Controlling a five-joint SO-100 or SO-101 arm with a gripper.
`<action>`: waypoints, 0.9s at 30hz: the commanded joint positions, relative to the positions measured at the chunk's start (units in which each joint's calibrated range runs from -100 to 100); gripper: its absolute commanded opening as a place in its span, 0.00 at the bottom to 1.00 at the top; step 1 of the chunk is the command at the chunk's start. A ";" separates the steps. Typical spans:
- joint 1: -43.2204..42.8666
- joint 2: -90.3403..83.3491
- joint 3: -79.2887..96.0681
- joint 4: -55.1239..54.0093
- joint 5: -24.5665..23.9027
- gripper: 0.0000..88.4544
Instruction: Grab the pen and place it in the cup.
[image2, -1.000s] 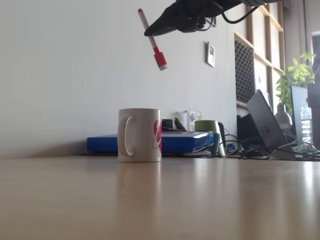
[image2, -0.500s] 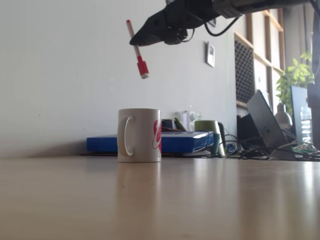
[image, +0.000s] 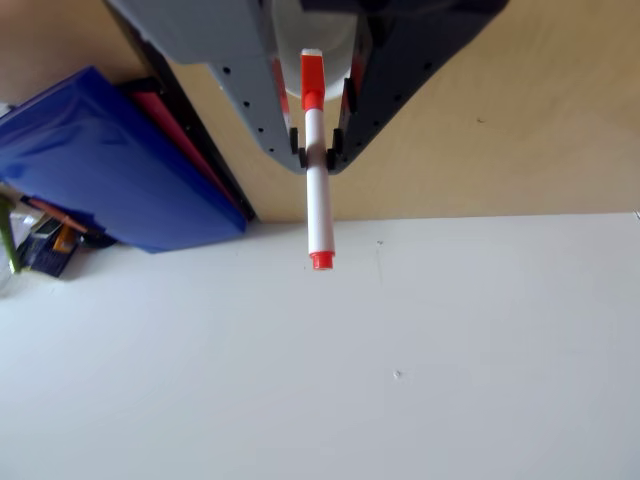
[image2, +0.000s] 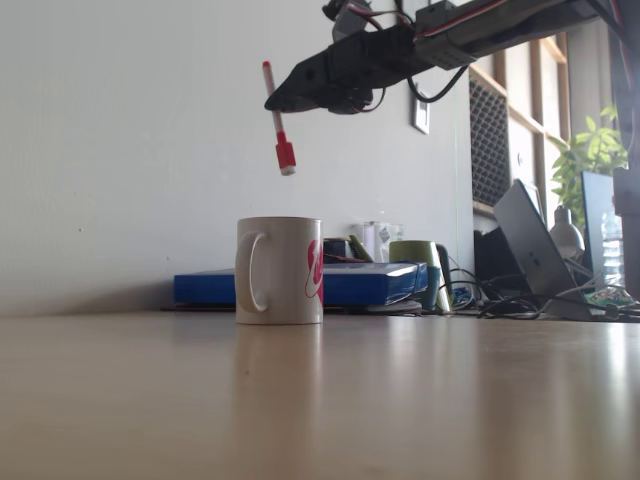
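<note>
Fixed view: the end effector (image2: 277, 100) is clamped on the pen (image2: 277, 118) partway along its white barrel. The pen hangs nearly upright, red cap down, clear above the cup (image2: 279, 270). The cup stands on the counter (image2: 320, 400), handle to the left, logo to the right. The cap tip sits over the cup's mouth, roughly centred left to right; depth alignment cannot be judged from this side.

Other view: the pen (image: 316, 170) is pinched between both fingers (image: 297, 145), and the white rim of the cup (image: 330, 45) shows behind the cap.

Risks, as judged:
- Slight tilt; dropped from this height, the pen may strike the rim and bounce out.
- If near/far offset exists, the cap lands outside or tips the cup.
- A thin grip on a smooth barrel could slip before lowering.
</note>
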 joint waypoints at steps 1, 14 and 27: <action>-0.07 1.10 -3.00 -1.00 -1.29 0.01; -0.16 3.59 -2.27 -0.66 -1.87 0.01; -0.16 3.75 -0.92 -1.00 -1.66 0.22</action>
